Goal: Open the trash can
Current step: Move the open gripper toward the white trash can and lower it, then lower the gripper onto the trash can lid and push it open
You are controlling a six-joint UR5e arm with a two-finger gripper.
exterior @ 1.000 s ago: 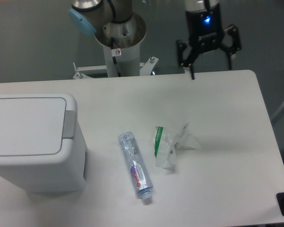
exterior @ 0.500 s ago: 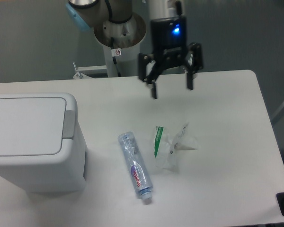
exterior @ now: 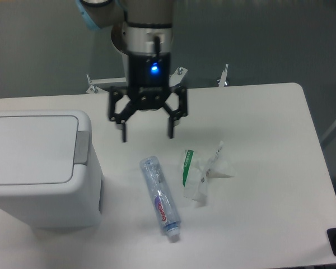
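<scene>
The trash can (exterior: pixel 42 168) is a large boxy white bin at the left of the table. Its flat lid (exterior: pixel 31 148) lies shut, with a grey push-button strip (exterior: pixel 82 147) along its right side. My gripper (exterior: pixel 147 134) hangs open and empty above the table, to the right of the bin's button side and apart from it. Its two dark fingers (exterior: pixel 123 131) point down and stand wide apart.
A clear plastic bottle (exterior: pixel 160 197) lies on the table below the gripper. A crumpled clear wrapper with a green stripe (exterior: pixel 200 174) lies to its right. The arm's base (exterior: pixel 140 67) stands behind the table's far edge.
My gripper has moved left across the back of the table, from the far right toward the bin. It stays open. Nothing else has moved.
</scene>
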